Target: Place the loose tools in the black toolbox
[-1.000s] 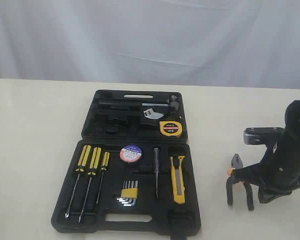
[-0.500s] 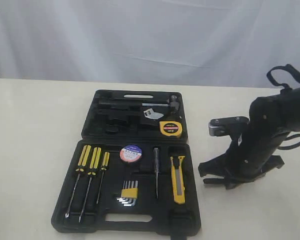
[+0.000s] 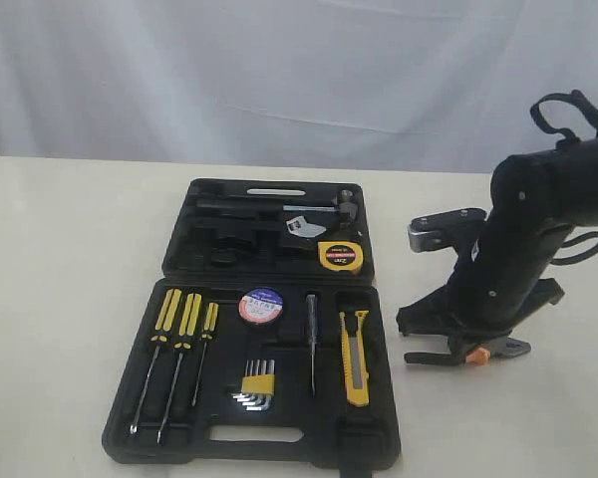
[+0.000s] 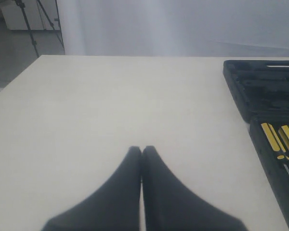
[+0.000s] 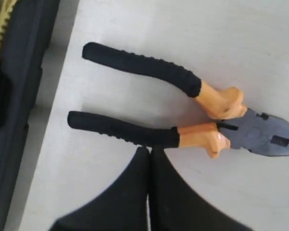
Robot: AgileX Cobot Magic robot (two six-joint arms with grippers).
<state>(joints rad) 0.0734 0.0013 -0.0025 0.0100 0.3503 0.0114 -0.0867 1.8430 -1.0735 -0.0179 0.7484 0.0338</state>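
The open black moulded-plastic toolbox (image 3: 324,428) lies on the pale cream tabletop (image 3: 70,259). Three of the loose tools rest in its recesses: the yellow tape measure (image 3: 340,256) at the right end of the far half; the black tape roll (image 3: 261,306) with its white-purple label in the near half; the long yellow-black utility knife (image 3: 355,358) along the near half's right side. The yellow-black-handled screwdrivers (image 3: 188,317) fill the left of the near half; the yellow-holdered hex keys (image 3: 257,384) sit just below the tape roll. None of these has shifted over the last second.

The orange-and-black-handled pliers (image 5: 202,136) lie flat on the tabletop outside the toolbox, near its right side; their black grips point toward the toolbox and the grey steel head points away from it. A second ago they lay about a quarter-turn differently, grips toward the viewer, in plain sight to the left of the black right arm (image 3: 518,249), which then crouched low at the right edge. Half a second ago the arm had swung in over them and hid them; now it stands above them a little higher. In the exterior view only the grip ends, an orange patch and the head tip show beneath it.

The right gripper (image 5: 149,153) has its two black fingers pressed together, gripping nothing; the tips sit right at the side of one black grip, and whether they touch it cannot be told. The left gripper (image 4: 141,150) is likewise closed and empty, over bare tabletop, well apart from the toolbox.
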